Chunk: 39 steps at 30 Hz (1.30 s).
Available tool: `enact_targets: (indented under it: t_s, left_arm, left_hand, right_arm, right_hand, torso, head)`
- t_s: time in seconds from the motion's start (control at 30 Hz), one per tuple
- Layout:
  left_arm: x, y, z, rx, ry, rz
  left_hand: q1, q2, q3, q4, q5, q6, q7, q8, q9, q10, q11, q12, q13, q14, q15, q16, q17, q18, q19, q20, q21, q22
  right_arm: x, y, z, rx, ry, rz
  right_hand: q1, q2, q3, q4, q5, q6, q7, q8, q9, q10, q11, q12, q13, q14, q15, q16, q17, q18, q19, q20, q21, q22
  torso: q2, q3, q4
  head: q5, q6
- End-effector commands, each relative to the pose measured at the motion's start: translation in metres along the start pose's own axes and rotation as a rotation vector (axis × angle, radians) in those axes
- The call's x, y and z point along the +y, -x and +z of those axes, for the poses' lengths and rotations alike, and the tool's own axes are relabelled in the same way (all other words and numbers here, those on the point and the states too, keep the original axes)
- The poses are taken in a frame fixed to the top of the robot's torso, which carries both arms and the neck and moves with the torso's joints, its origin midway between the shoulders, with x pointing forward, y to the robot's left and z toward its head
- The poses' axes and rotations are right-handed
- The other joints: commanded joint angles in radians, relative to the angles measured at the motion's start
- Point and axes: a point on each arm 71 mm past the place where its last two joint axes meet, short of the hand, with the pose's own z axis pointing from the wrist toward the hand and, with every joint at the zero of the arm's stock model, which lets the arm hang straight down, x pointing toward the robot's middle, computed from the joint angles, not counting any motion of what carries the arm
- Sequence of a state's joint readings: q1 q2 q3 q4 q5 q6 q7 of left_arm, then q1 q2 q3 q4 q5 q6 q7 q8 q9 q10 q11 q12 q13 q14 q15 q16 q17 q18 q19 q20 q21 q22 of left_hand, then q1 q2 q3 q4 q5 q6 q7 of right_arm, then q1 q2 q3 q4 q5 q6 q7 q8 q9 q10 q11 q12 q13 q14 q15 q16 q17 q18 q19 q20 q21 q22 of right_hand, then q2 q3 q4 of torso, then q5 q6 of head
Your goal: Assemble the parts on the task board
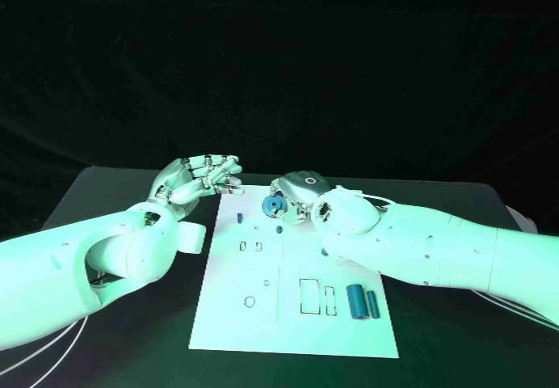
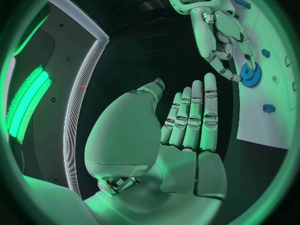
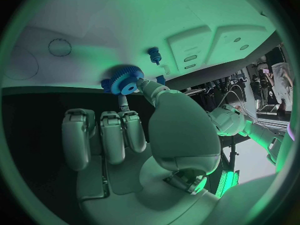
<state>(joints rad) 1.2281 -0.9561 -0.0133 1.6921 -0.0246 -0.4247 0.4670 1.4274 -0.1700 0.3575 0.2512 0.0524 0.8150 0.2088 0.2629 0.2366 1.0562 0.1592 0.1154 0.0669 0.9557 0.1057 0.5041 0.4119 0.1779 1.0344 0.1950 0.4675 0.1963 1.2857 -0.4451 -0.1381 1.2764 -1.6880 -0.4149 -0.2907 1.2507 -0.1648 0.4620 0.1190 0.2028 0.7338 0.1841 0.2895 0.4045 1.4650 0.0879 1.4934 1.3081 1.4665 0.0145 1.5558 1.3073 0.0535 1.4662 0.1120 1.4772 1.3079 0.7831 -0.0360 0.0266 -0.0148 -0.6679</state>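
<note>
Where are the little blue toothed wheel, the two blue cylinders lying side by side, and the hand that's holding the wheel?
Small blue toothed gear wheel (image 3: 123, 81), right wrist view: its hub.
Two blue cylinders (image 1: 363, 303), head view: between the pair, on the larger one's side.
Right hand (image 1: 305, 194), head view: back of the hand, gripping the gear.

Head camera looks down; 2 wrist cameras closely share the task board (image 1: 292, 283).

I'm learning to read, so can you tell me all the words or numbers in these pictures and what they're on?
There are none to read.
Board: outlines and slots, no letters or numbers.
Blue gear, held by the right hand: no writing.
Blue parts on the board: no labels.
Left hand and the arms: no brand or number shows.
</note>
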Motion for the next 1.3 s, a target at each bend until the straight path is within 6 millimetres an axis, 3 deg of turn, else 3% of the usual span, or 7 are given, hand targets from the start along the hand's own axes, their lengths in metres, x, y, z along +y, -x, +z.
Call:
enact_targets:
  t_s: [0.03, 0.4, 0.73, 1.07, 1.23, 1.3]
  left_arm:
    - [-0.002, -0.002, 0.0, 0.017, -0.008, -0.01]
    - [-0.002, -0.002, 0.0, 0.015, -0.007, -0.009]
    - [-0.002, -0.002, 0.0, 0.014, -0.007, -0.008]
    - [-0.002, 0.001, 0.0, 0.008, -0.008, -0.005]
    - [-0.001, 0.004, 0.0, 0.004, -0.008, -0.003]
    - [-0.001, 0.004, 0.001, 0.005, -0.009, -0.004]
  left_hand:
    - [0.006, 0.007, 0.002, -0.002, -0.002, -0.007, 0.007, -0.004, 0.0, -0.002, 0.001, -0.006, 0.001, -0.005, 0.0, 0.005, 0.001, 0.002, -0.01, -0.001, 0.005, 0.001]
    - [0.007, 0.008, 0.003, -0.002, -0.002, -0.008, 0.007, -0.004, 0.0, -0.002, 0.001, -0.008, 0.001, -0.007, 0.0, 0.006, 0.004, 0.002, -0.011, 0.0, 0.006, 0.002]
    - [0.007, 0.008, 0.003, -0.002, -0.002, -0.008, 0.007, -0.004, 0.0, -0.002, 0.001, -0.009, 0.001, -0.007, 0.0, 0.007, 0.004, 0.002, -0.012, 0.0, 0.007, 0.002]
    - [0.007, 0.008, 0.003, -0.002, -0.002, -0.008, 0.007, -0.004, 0.0, -0.002, 0.001, -0.009, 0.001, -0.007, 0.0, 0.007, 0.004, 0.002, -0.012, 0.0, 0.007, 0.002]
    - [0.008, 0.009, 0.002, -0.003, -0.002, -0.008, 0.007, -0.005, 0.001, -0.002, 0.001, -0.009, 0.001, -0.009, 0.001, 0.007, 0.006, 0.002, -0.012, 0.0, 0.008, 0.003]
    - [0.008, 0.009, 0.002, -0.003, -0.002, -0.008, 0.007, -0.005, 0.001, -0.002, 0.001, -0.009, 0.001, -0.009, 0.001, 0.007, 0.006, 0.002, -0.012, 0.0, 0.008, 0.003]
  right_arm:
    - [-0.002, -0.003, 0.0, 0.028, -0.011, -0.016]
    - [-0.004, -0.006, 0.001, 0.072, -0.025, -0.01]
    - [-0.01, -0.002, -0.003, 0.029, -0.036, 0.021]
    - [-0.032, 0.03, -0.027, -0.194, 0.005, 0.166]
    - [-0.063, 0.048, -0.049, -0.131, 0.001, 0.258]
    - [-0.078, 0.05, -0.057, -0.079, -0.006, 0.308]
  right_hand:
    - [-0.013, -0.001, -0.002, 0.008, -0.004, -0.008, 0.001, -0.009, -0.002, 0.02, 0.01, -0.006, 0.148, 0.093, 0.007, 0.002, 0.212, -0.016, 0.022, 0.01, -0.007, 0.111]
    - [-0.058, -0.003, -0.024, 0.049, 0.004, -0.01, 0.003, -0.034, -0.005, 0.017, 0.013, -0.009, 0.146, 0.092, 0.011, 0.002, 0.212, -0.015, 0.02, 0.015, -0.01, 0.109]
    - [-0.109, 0.019, -0.037, 0.103, 0.027, 0.015, 0.001, -0.041, -0.001, 0.025, 0.011, -0.001, 0.157, 0.094, 0.009, 0.004, 0.217, -0.016, 0.023, 0.015, -0.008, 0.115]
    - [-0.076, 0.015, -0.027, 0.082, 0.024, 0.013, 0.003, -0.056, -0.002, 0.027, 0.012, 0.0, 0.158, 0.093, 0.009, 0.003, 0.214, -0.016, 0.024, 0.014, -0.008, 0.116]
    - [-0.059, 0.011, -0.023, 0.069, 0.022, 0.027, -0.001, -0.054, 0.001, 0.03, 0.01, 0.003, 0.162, 0.093, 0.007, 0.003, 0.215, -0.017, 0.025, 0.013, -0.006, 0.118]
    - [-0.023, 0.015, -0.009, 0.044, 0.014, 0.037, -0.006, -0.055, 0.003, 0.031, 0.005, 0.003, 0.163, 0.093, 0.001, 0.003, 0.215, -0.016, 0.023, 0.01, -0.009, 0.116]
  torso:
    - [0.0, -0.0002, 0.0005]
    - [0.0, -0.0001, -0.0003]
    - [0.0, 0.0007, -0.0007]
    - [-0.003, 0.0011, -0.0041]
    - [-0.008, 0.0015, -0.0073]
    - [-0.01, 0.0013, -0.0093]
  head:
    - [-0.001, 0.002]
    - [0.001, 0.004]
    - [0.0, 0.006]
    - [0.001, 0.012]
    - [-0.008, 0.016]
    - [-0.009, 0.016]
